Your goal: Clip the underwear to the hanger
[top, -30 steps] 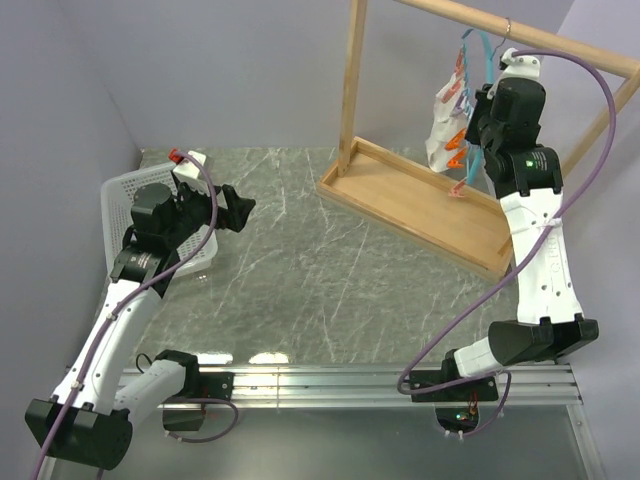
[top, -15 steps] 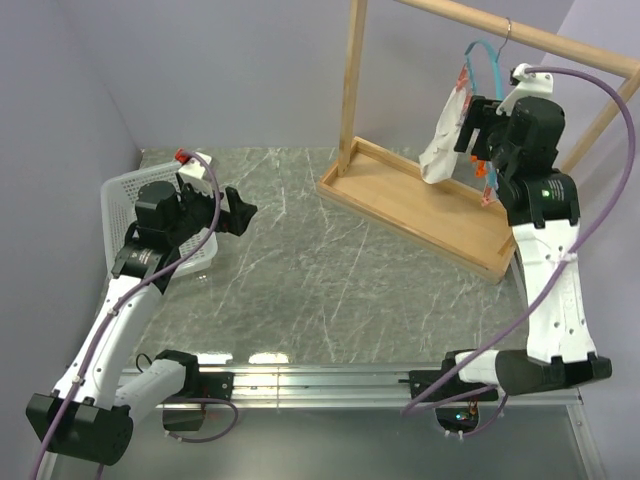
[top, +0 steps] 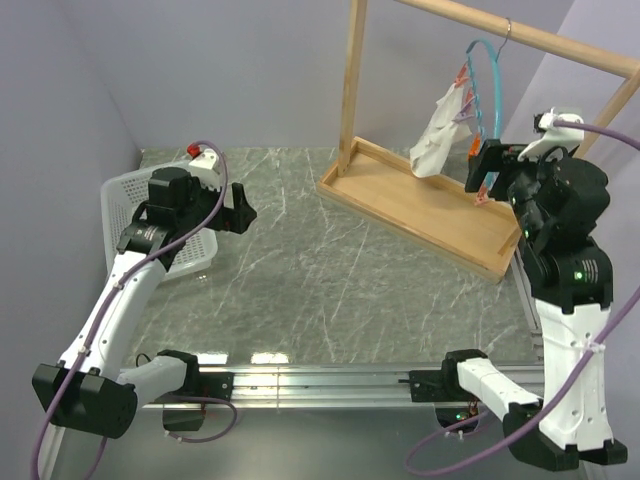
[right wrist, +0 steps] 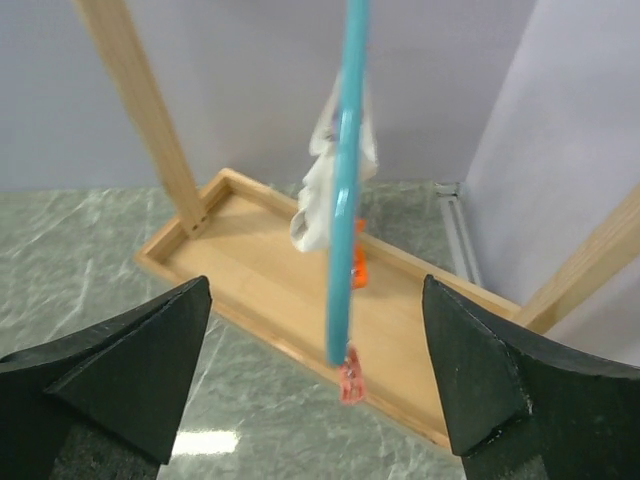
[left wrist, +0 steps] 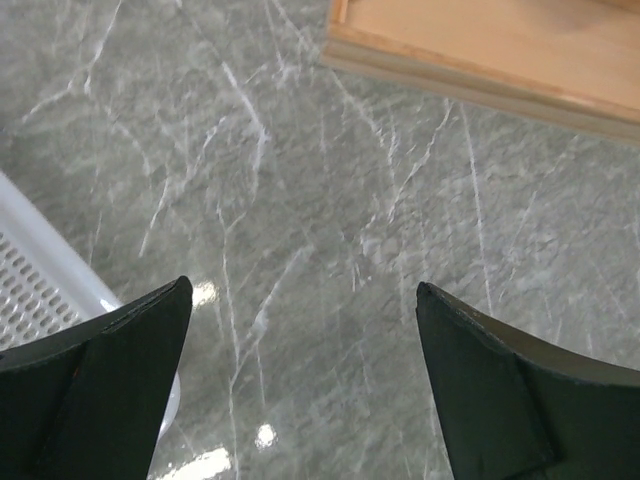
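Note:
The white underwear [top: 438,132] hangs limp from the left side of the teal hanger [top: 488,75], whose hook sits over the wooden rack's top bar. In the right wrist view the hanger [right wrist: 343,200] is edge-on, with the underwear [right wrist: 322,190] behind it and orange clips [right wrist: 352,382] dangling from its lower end. My right gripper [top: 484,168] [right wrist: 315,285] is open just short of the hanger and holds nothing. My left gripper [top: 240,210] [left wrist: 303,288] is open above the marble table, next to the basket, with nothing between its fingers.
A white perforated basket [top: 125,195] [left wrist: 40,290] lies at the table's left. The wooden rack has an upright post [top: 350,80] [right wrist: 140,110] and a shallow base tray [top: 420,205] [right wrist: 260,260]. Purple walls close in the back and right.
My right gripper has opened and drawn back from the hanger toward the near right, leaving the underwear hanging there. The left arm shifted only slightly.

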Robot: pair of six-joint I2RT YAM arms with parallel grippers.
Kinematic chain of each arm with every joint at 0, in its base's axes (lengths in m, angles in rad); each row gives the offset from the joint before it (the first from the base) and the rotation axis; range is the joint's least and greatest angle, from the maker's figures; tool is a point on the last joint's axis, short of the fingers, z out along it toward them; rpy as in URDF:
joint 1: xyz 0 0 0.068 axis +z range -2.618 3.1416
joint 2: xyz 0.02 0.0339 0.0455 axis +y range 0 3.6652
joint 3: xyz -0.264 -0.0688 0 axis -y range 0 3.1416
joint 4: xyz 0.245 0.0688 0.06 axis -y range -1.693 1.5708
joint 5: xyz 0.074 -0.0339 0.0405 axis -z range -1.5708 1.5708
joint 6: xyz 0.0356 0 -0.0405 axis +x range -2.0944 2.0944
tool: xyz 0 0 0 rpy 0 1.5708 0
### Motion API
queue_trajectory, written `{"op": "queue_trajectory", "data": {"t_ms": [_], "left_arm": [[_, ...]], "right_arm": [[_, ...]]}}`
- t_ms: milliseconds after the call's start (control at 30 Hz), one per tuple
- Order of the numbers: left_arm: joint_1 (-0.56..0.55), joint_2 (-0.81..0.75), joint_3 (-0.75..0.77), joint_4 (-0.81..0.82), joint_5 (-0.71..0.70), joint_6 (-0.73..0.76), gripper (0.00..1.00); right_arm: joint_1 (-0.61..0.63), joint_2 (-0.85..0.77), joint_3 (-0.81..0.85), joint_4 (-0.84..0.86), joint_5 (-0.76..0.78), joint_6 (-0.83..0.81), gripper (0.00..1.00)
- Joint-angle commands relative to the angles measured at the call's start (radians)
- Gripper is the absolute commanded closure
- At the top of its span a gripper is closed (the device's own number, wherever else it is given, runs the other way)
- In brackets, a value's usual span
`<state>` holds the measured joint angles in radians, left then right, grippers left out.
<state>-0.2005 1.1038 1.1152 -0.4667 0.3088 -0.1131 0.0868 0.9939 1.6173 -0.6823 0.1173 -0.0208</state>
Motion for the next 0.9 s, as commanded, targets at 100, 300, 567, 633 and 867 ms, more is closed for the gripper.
{"op": "queue_trajectory", "data": {"t_ms": [100, 300, 567, 633, 867], "left_arm": [[0.001, 0.001, 0.075, -0.088, -0.056, 0.027, 0.01], [0.001, -0.059, 0.025, -0.113, -0.042, 0.056, 0.01], [0.001, -0.142, -0.093, -0.099, -0.152, 0.085, 0.01], [0.001, -0.163, -0.124, -0.095, -0.171, 0.092, 0.01], [0.001, -0.232, -0.144, -0.060, -0.224, 0.091, 0.01]], "right_arm": [[-0.005, -0.126, -0.082, -0.051, -0.313, -0.034, 0.04], [-0.002, -0.215, -0.262, -0.095, -0.562, -0.047, 0.02], [-0.001, -0.330, -0.585, 0.033, -0.622, -0.059, 0.01], [0.008, -0.363, -0.657, 0.064, -0.619, -0.051, 0.01], [0.022, -0.445, -0.728, 0.078, -0.582, -0.033, 0.00]]}}
